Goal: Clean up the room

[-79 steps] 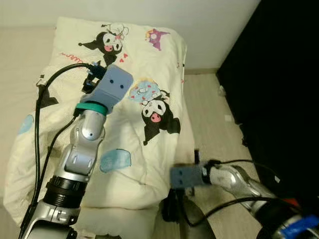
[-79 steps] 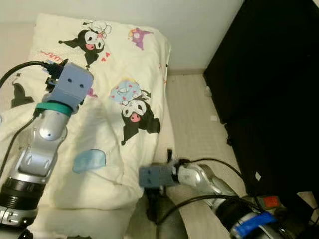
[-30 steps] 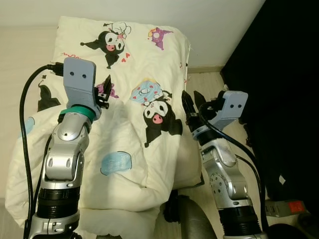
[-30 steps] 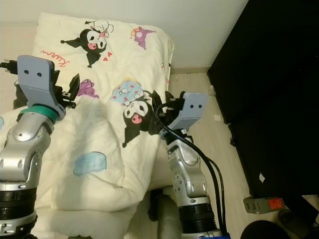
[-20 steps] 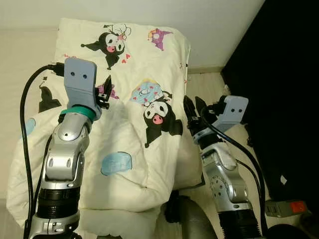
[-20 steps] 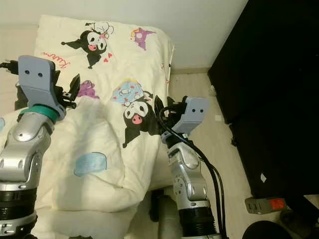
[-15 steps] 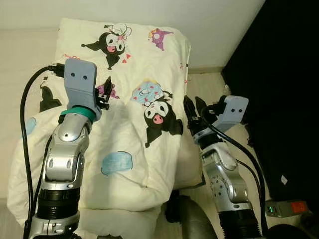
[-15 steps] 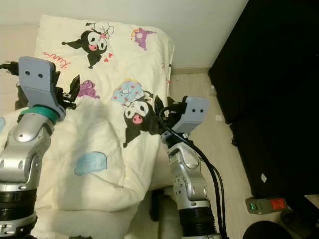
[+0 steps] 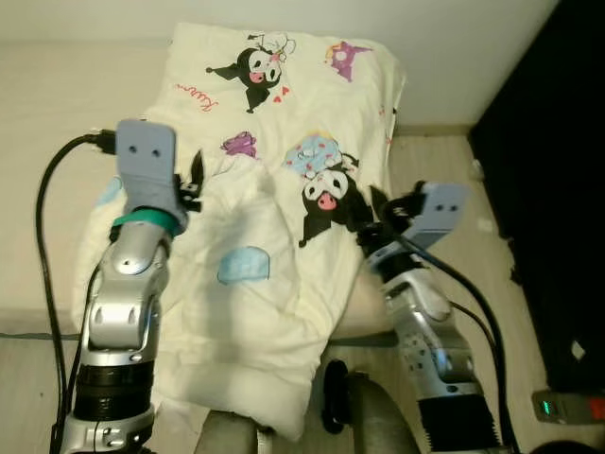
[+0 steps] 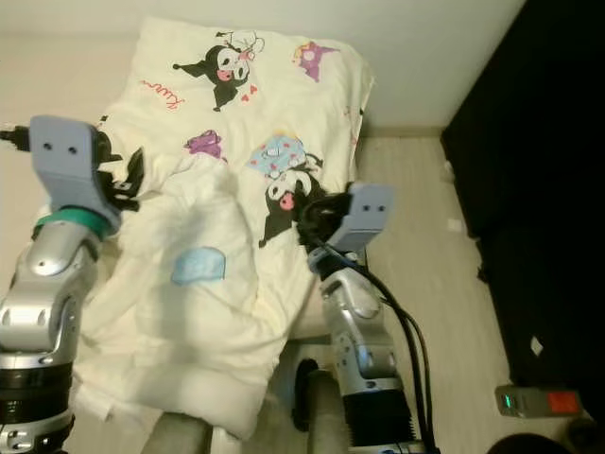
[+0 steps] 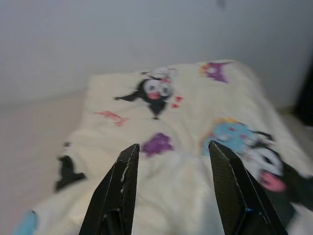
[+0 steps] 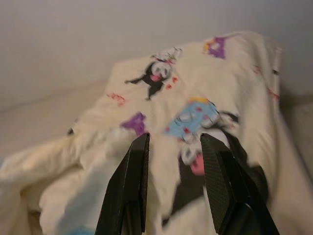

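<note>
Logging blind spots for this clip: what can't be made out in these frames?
- Bed under the quilt: covered, head views.
- Small grey device on the floor: too small to identify, cut by the left eye view's edge.
- Black area on the right: too dark to read.
- Quilt prints: blurred in both wrist views.

Pale wall [image 9: 454,47], light wood-look floor [image 9: 444,170], tall black furniture [image 9: 558,189] on the right.
</note>
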Robot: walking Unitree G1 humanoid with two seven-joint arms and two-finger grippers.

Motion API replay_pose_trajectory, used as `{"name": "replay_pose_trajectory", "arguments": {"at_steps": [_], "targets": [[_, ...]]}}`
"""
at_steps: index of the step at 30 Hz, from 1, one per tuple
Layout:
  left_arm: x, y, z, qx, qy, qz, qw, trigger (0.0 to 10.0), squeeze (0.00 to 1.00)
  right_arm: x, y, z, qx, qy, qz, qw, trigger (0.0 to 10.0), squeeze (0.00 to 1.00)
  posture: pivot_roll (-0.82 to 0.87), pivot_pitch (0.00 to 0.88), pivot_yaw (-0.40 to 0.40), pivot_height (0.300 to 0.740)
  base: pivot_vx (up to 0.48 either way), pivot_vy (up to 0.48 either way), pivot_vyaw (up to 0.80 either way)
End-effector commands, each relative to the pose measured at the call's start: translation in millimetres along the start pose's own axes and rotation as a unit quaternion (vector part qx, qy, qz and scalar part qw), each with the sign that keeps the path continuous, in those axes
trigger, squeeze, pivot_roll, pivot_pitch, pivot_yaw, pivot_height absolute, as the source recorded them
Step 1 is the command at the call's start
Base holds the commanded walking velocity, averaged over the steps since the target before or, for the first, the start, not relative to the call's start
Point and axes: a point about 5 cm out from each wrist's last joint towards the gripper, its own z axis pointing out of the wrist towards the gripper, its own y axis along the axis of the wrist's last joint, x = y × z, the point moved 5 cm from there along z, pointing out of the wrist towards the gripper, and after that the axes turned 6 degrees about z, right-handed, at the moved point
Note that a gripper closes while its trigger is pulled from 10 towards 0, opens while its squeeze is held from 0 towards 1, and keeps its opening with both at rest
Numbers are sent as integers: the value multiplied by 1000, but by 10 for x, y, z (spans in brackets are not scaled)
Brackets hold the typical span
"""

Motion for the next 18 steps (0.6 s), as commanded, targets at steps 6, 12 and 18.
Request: {"name": "replay_pose_trajectory", "arguments": {"at_steps": [6, 12, 18], "targets": [[21, -170, -47, 26, 7, 5, 1000, 10000, 0, -44, -77, -36, 14, -6, 4, 1000, 10000, 0, -15, 208, 49, 740, -341, 0, 0], [-14, -174, -31, 24, 6, 1, 1000, 10000, 0, -82, -47, -24, 12, -7, -5, 1000, 10000, 0, -26, 201, 48, 740, -241, 0, 0], [-53, -172, -8, 22, -1, 2, 1000, 10000, 0, -102, -42, -35, 12, -11, -12, 1000, 10000, 0, -38, 193, 51, 740, 0, 0, 0]]}}
